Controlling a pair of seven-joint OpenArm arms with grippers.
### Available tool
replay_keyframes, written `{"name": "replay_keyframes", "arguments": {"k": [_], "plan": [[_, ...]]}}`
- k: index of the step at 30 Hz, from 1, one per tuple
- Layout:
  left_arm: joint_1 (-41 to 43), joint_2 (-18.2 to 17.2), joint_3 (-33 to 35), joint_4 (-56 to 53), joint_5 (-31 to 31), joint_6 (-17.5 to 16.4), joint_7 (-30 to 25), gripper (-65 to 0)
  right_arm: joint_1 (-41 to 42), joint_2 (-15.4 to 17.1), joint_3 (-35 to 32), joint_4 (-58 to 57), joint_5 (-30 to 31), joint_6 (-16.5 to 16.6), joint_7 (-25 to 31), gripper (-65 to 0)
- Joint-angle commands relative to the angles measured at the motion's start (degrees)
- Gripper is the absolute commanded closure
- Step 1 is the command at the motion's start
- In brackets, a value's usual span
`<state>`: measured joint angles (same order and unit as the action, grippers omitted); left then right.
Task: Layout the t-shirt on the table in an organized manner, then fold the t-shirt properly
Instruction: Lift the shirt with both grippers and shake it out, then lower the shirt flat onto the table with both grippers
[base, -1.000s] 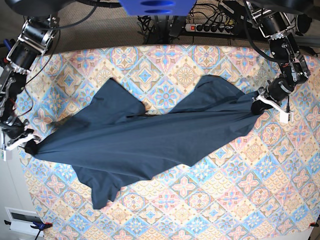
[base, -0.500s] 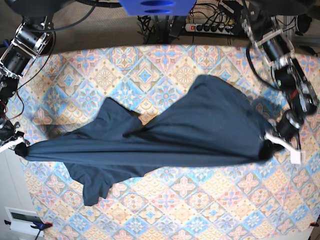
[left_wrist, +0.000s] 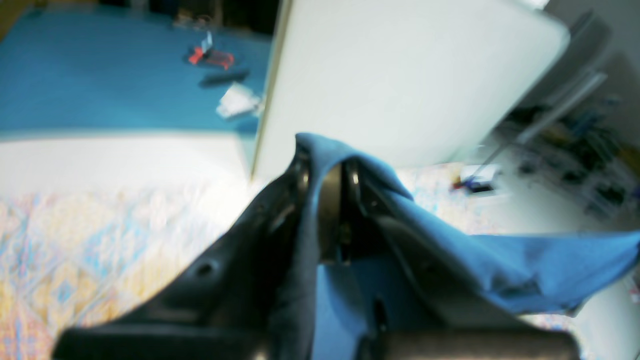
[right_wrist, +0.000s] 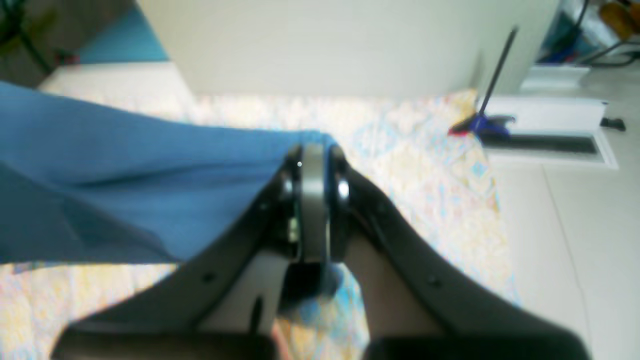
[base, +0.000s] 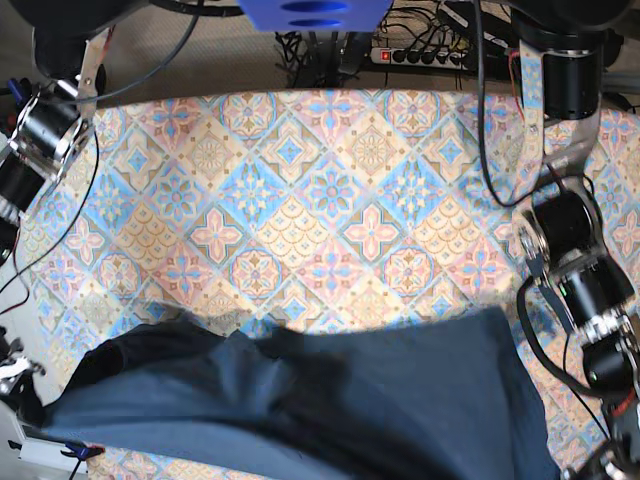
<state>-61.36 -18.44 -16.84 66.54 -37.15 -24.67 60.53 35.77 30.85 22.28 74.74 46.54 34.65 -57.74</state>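
- Left tool (left_wrist: 327, 200): clamped tight on t-shirt (base: 330, 410) edge.
- Right tool (right_wrist: 312, 200): likewise pinching cloth.
- T-shirt: stretched between our tools, over the surface (base: 330, 200).
- We advise even tension, lowering flat.

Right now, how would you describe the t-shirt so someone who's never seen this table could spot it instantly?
Start with the table, covered in a pink, blue and cream diamond-tile cloth. Along its near edge in the base view spreads the t-shirt, stretched between the two arms. It is the only plain dark navy thing against all that pattern.
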Motion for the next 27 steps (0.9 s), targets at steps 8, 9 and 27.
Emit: {"name": "replay_keyframes", "arguments": {"k": [8,9,27], "plan": [[-8.6,-1.6,0.5,-1.3,-1.7,-0.2,1.7,0.0,8.8,2.1,0.3,-3.4,3.9,0.1,2.0,-0.4],[-6.5,-2.5,0.5,-0.3,-1.8,-0.2,3.3,0.0,8.7,2.1,-0.3,-3.2,4.2,0.1,1.3,-0.4],[56.9,-4.2,-13.5,25.4,-9.7,-0.2,7.0,0.0,-16.8,1.6,-10.9,10.8,0.8,0.1,-6.2,-0.4]]}}
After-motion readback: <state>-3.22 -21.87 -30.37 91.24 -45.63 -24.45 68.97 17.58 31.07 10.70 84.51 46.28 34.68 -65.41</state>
